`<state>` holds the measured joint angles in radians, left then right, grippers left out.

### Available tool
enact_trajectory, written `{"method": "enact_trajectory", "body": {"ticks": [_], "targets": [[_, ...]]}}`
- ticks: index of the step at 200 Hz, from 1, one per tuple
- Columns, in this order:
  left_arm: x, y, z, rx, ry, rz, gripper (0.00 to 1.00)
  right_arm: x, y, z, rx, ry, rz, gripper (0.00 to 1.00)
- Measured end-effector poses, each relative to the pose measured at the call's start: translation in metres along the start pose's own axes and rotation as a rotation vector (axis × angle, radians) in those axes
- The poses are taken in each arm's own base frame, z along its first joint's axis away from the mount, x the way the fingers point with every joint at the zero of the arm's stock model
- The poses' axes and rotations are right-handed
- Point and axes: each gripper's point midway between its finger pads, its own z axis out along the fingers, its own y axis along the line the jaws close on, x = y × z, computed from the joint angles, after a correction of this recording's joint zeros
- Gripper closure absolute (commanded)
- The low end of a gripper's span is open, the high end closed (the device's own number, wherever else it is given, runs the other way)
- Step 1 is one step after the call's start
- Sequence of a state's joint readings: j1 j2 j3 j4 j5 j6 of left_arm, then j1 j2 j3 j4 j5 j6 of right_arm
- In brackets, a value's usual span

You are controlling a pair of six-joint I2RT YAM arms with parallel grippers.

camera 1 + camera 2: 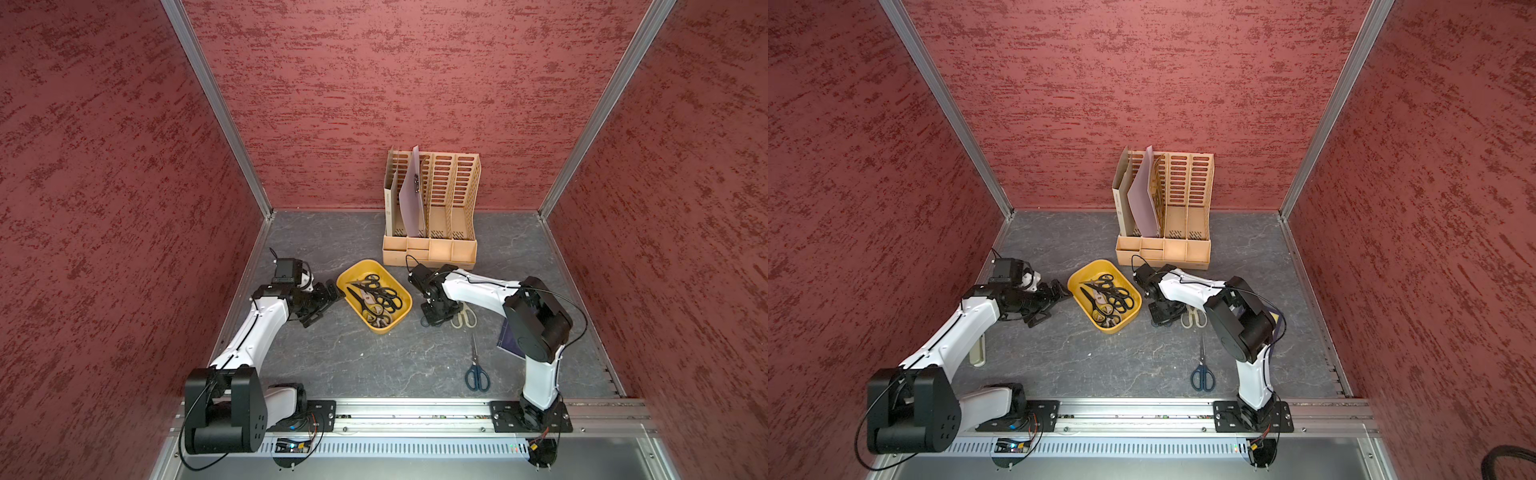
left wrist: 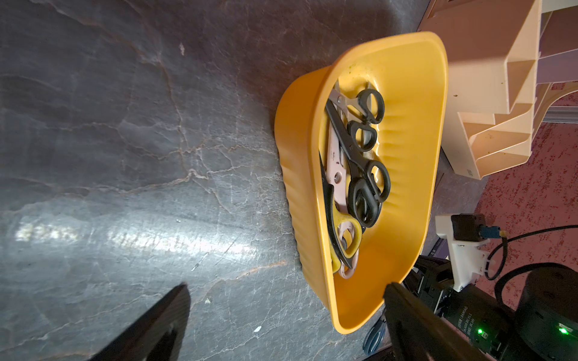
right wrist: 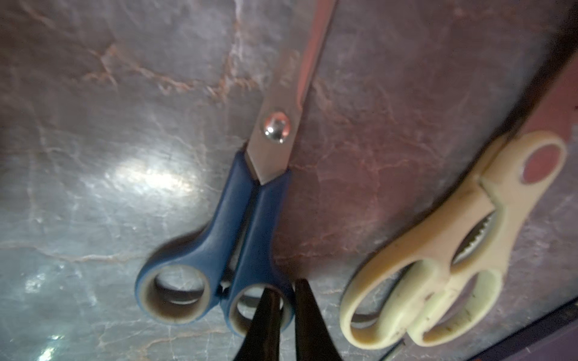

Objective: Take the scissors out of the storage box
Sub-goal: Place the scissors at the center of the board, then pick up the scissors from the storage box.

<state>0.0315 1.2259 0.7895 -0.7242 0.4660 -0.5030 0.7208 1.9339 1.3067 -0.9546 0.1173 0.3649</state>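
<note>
The storage box is a yellow tray at the table's middle, and several scissors lie piled in it, most of them black-handled. My left gripper stands wide open at the tray's left end, holding nothing. Right of the tray, dark blue scissors lie flat on the table. My right gripper pinches one of their finger rings, with one finger inside the loop and one outside. Cream shears lie beside them.
Another dark blue pair lies near the front right. A tan file organiser stands behind the tray. A dark purple pad lies under the right arm, and a cream object under the left. Red walls close three sides.
</note>
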Motion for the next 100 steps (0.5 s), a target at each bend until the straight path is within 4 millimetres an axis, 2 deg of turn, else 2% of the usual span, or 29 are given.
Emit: {"method": "enact_trajectory", "body": {"ticks": [16,45,77,100], "targets": [[0.000,0.000,0.000,-0.001,0.001,0.003,0.00,-0.002,0.000,-0.003,-0.002,-0.007,0.008,0.70],[0.000,0.000,0.000,-0.001,0.001,0.006,0.00,-0.007,0.001,-0.015,-0.011,-0.030,0.021,0.69],[0.000,0.000,0.000,-0.001,0.001,0.007,0.00,-0.020,0.004,-0.050,-0.054,-0.102,0.041,0.69],[0.000,0.000,0.000,0.000,0.000,0.007,0.00,-0.037,0.018,-0.079,-0.143,-0.168,0.056,0.69]]}}
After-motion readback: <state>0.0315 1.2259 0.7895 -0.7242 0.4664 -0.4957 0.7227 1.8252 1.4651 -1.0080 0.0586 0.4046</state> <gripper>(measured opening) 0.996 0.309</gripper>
